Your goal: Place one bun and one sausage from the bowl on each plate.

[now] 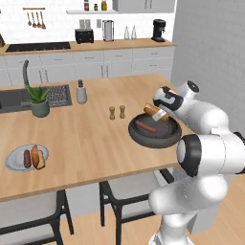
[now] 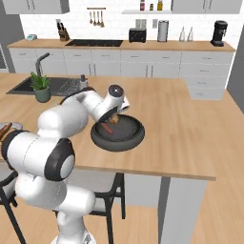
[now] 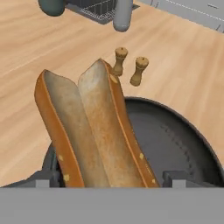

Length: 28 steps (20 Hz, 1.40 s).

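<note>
My gripper (image 1: pixel 158 110) hangs just above the back rim of the dark bowl (image 1: pixel 154 141), shut on a split bun (image 1: pixel 153 112). In the hand view the bun (image 3: pixel 92 127) lies cut side up between the two fingertips (image 3: pixel 48 174), over the bowl's (image 3: pixel 188 144) far left edge. One sausage (image 1: pixel 146 127) lies inside the bowl. The bowl (image 2: pixel 119 143) and sausage (image 2: pixel 108 128) also sit under the hand in the right base view. At the counter's near left a plate (image 1: pixel 11 155) carries a sausage (image 1: pixel 27 158) and a bun (image 1: pixel 38 156).
Two small wooden shakers (image 1: pixel 117 112) stand just left of the bowl. A grey bottle (image 1: pixel 82 92) and a potted plant (image 1: pixel 39 100) stand by the sink at the back left. Stools sit under the counter's front edge.
</note>
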Available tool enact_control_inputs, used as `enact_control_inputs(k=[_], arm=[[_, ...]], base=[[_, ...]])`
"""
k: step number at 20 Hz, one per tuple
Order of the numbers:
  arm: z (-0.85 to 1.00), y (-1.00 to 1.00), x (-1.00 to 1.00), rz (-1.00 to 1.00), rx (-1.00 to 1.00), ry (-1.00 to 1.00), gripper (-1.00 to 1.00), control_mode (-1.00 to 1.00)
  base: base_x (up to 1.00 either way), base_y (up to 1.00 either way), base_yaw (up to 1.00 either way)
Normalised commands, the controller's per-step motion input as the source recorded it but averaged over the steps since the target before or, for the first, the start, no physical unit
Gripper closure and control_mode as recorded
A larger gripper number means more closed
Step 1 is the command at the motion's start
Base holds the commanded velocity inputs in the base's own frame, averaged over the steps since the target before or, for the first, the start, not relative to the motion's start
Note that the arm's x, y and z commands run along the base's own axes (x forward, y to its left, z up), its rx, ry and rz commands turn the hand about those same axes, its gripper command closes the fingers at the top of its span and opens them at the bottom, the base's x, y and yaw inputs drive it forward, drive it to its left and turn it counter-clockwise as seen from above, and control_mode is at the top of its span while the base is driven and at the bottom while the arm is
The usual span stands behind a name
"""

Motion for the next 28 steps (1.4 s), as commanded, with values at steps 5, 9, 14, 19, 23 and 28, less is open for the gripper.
enact_control_inputs(k=[5,9,14,19,23,28], arm=[[1.00,0.36,-0.32,0.24,-0.38,0.12,1.00,-1.00],[1.00,0.43,-0.39,0.06,-0.35,0.05,1.00,-1.00],[0.10,0.28,0.00,0.00,-0.06,0.00,1.00,-1.00],[0.00,0.21,0.02,0.00,0.00,0.00,1.00,-1.00],[0.00,0.06,0.00,0.00,0.00,0.00,1.00,1.00],[0.00,0.00,0.00,0.00,0.00,0.00,1.00,1.00]], base=[[0.00,0.00,0.00],[0.00,0.00,0.00],[0.00,0.00,0.00],[0.00,0.00,0.00],[-0.11,0.43,0.00],[-0.45,0.97,0.00]])
